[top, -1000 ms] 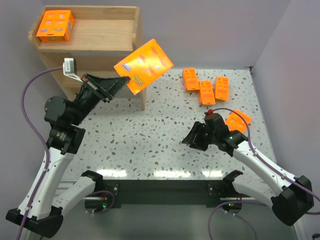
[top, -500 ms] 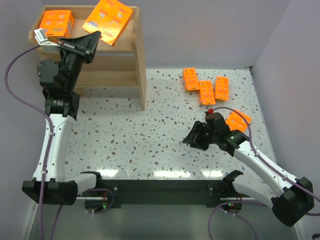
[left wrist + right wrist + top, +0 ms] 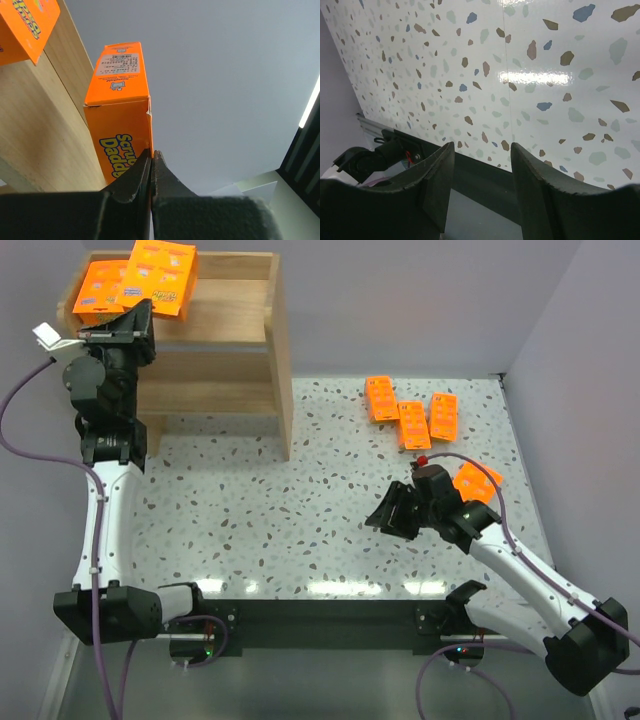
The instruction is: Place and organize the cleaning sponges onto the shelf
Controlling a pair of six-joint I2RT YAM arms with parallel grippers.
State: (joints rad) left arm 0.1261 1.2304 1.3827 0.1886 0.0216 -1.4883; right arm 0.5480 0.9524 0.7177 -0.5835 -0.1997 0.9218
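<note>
Left claw (image 3: pixel 138 318) clamped on a sponge pack (image 3: pixel 163 278), just swung it from above the worktop (image 3: pixel 300 500) up over the shelf (image 3: pixel 235 315) top tier, beside first pack (image 3: pixel 103 290); release next. Right claw (image 3: pixel 395 512) jaws apart, empty.

Top external: high above near edge, looks down on whole table (image 3: pixel 300 510), shelf (image 3: pixel 240 310).
Left wrist: very close, faces up along sponge pack (image 3: pixel 118 122), shelf wood, toward wall (image 3: pixel 225 75).
Right wrist: low, close, faces table's near edge.
Top view shares these with each.
</note>
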